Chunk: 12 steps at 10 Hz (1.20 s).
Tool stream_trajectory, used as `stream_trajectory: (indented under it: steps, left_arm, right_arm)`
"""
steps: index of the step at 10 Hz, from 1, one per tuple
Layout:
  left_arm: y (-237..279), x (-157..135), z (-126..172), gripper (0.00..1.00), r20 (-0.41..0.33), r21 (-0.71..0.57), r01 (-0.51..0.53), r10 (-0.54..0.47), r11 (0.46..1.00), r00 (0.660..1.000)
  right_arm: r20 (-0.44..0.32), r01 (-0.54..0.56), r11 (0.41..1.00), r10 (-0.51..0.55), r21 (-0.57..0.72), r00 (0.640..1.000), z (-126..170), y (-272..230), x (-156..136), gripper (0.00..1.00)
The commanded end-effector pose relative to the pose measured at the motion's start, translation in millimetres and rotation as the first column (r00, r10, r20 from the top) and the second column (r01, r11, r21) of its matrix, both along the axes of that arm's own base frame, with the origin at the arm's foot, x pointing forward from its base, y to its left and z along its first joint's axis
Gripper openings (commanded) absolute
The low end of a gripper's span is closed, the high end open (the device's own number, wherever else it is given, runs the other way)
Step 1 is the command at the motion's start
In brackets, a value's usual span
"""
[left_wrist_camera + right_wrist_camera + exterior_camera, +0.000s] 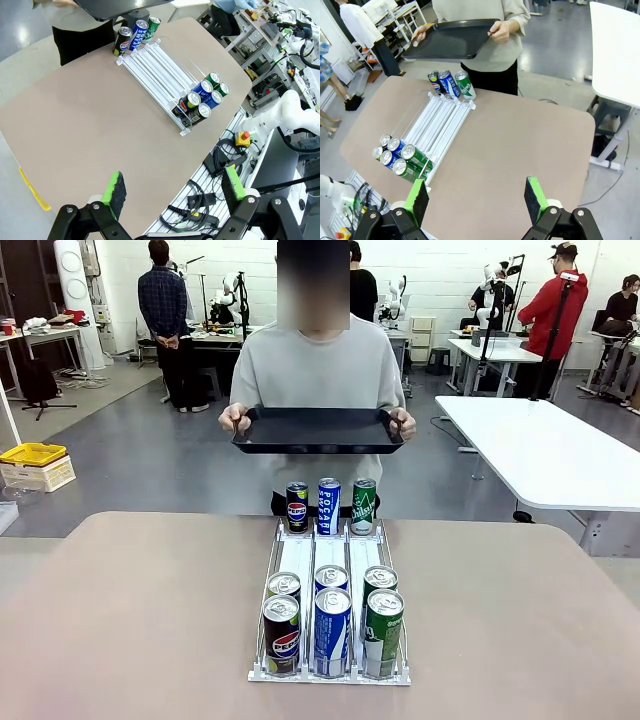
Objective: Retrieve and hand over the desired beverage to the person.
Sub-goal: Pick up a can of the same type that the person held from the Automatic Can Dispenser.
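Left pincer [172, 181] gapes empty over the table [95, 125] edge.

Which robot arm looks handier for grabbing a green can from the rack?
Probably the right: the green cans sit in the white plastic rack's right-hand lane, nearest the open right gripper. The open left gripper would cross the black cans and blue cans.

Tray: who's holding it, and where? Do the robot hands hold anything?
The person holds the tray by its two short ends. The left gripper and right gripper are open and empty.
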<state>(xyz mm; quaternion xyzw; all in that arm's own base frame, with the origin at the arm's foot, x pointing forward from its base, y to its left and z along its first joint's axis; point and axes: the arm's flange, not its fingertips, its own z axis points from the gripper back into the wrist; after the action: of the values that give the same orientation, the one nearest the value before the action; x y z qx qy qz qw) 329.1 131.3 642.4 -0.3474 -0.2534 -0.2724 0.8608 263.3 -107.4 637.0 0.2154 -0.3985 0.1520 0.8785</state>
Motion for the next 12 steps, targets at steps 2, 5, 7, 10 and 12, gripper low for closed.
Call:
stream_trajectory:
  steps: [2, 5, 7, 10, 12]
  left_arm:
    - [2.0, 0.6, 1.1, 1.00, 0.019, -0.012, 0.017, -0.017, 1.000, 1.000]
    - [2.0, 0.6, 1.1, 1.00, 0.019, -0.012, 0.017, -0.017, 1.000, 1.000]
    - [2.0, 0.6, 1.1, 1.00, 0.019, -0.012, 0.017, -0.017, 1.000, 1.000]
    - [2.0, 0.6, 1.1, 1.00, 0.019, -0.012, 0.017, -0.017, 1.000, 1.000]
    - [2.0, 0.6, 1.1, 1.00, 0.019, -0.012, 0.017, -0.017, 1.000, 1.000]
  right_arm:
    - [0.012, -0.021, 1.000, 0.021, 0.014, 1.000, -2.7, -2.5, 1.0, 1.00]
    - [0.012, -0.021, 1.000, 0.021, 0.014, 1.000, -2.7, -2.5, 1.0, 1.00]
    - [0.012, -0.021, 1.000, 0.021, 0.014, 1.000, -2.7, -2.5, 1.0, 1.00]
    - [0.012, -0.021, 1.000, 0.021, 0.014, 1.000, -2.7, -2.5, 1.0, 1.00]
    - [0.012, -0.021, 1.000, 0.021, 0.014, 1.000, -2.7, -2.5, 1.0, 1.00]
